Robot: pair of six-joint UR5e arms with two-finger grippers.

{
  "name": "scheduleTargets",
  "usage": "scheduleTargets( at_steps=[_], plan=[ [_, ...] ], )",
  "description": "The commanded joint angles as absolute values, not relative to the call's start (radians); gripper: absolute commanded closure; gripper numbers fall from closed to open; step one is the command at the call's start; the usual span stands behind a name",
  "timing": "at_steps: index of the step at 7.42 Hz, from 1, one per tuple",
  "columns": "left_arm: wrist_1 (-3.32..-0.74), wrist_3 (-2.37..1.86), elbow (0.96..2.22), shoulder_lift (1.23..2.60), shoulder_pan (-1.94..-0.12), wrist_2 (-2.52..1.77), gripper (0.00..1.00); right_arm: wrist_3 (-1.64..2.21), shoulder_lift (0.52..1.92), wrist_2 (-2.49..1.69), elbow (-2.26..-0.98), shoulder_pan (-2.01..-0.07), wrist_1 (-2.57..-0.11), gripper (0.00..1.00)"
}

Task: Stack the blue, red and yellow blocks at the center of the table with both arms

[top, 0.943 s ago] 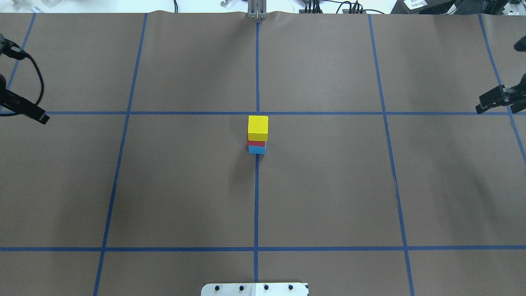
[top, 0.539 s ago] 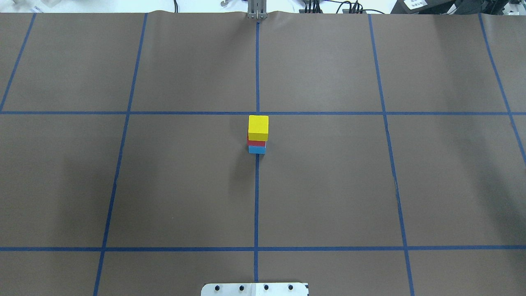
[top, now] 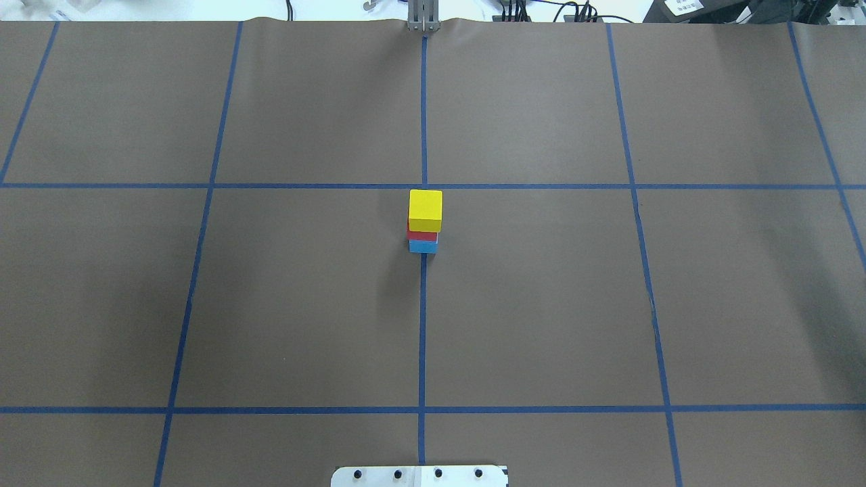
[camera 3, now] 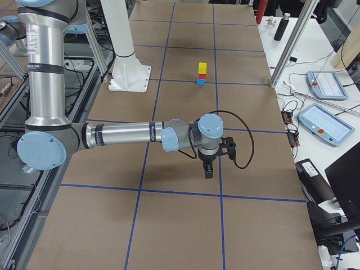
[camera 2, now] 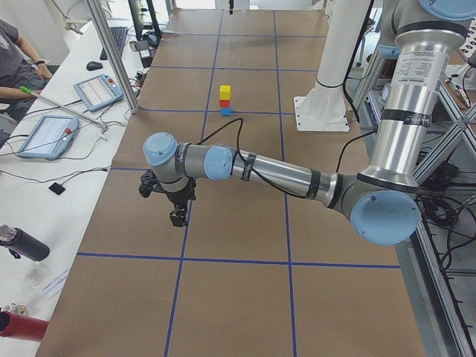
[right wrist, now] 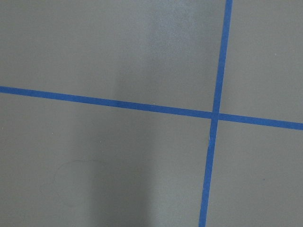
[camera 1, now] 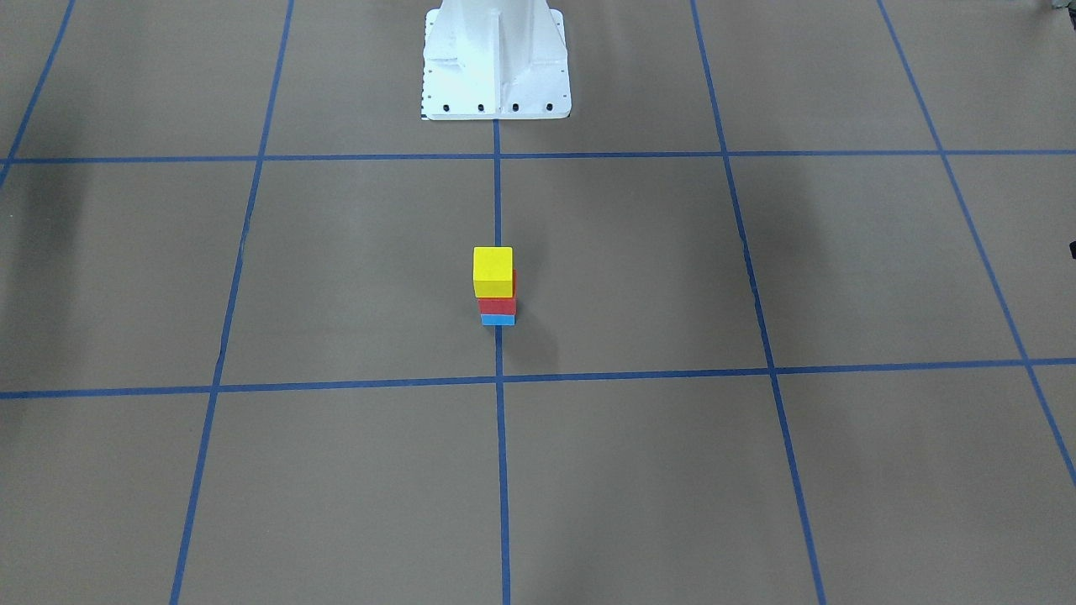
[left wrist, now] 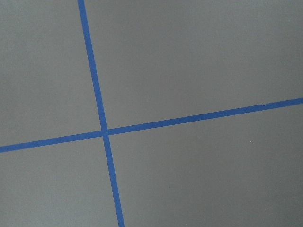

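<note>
The three blocks stand in one stack at the table's [top: 541,304] middle: yellow block [top: 425,208] on top, red block [top: 422,235] under it, blue block [top: 423,247] at the bottom. The front-facing view shows the same stack, yellow block [camera 1: 493,269] over red block [camera 1: 497,305] over blue block [camera 1: 498,319]. Nothing touches it. My left gripper [camera 2: 177,216] hangs over the table's left end and my right gripper [camera 3: 207,169] over its right end, both far from the stack. I cannot tell whether either is open or shut. Both wrist views show only bare table and tape lines.
The white pedestal base [camera 1: 496,59] stands at the robot's side of the table. A side bench with tablets [camera 2: 46,134] and a seated person [camera 2: 15,59] runs along the far edge. A metal post [top: 423,17] is clamped at the far edge's middle.
Both grippers, seen at the overhead view's left and right edges 0.9 s ago, have drawn outward and left that view. The stack has not moved.
</note>
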State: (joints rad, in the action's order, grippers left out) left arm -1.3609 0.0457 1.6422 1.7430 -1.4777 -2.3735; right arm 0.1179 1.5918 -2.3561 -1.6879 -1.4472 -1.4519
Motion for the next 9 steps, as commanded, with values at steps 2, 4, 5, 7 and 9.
scheduleTargets(
  at_steps=[2,4,5,7,9],
  plan=[
    [-1.391,0.054,1.7,1.645,-1.49,-2.367,0.01,0.115,1.472,-2.349,-1.686,-1.434,-1.626,0.0],
    [-1.407,0.04,1.697,1.635,-1.489,-2.37,0.01,0.095,1.47,-2.295,-1.693,-1.431,-1.664,0.0],
    [-1.405,0.04,1.697,1.635,-1.489,-2.373,0.01,0.091,1.477,-2.293,-1.69,-1.431,-1.664,0.0],
    [-1.404,0.04,1.7,1.635,-1.489,-2.375,0.01,0.078,1.493,-2.293,-1.695,-1.431,-1.661,0.0],
    [-1.405,0.04,1.695,1.635,-1.489,-2.375,0.0,0.078,1.494,-2.293,-1.695,-1.431,-1.66,0.0]
  ],
)
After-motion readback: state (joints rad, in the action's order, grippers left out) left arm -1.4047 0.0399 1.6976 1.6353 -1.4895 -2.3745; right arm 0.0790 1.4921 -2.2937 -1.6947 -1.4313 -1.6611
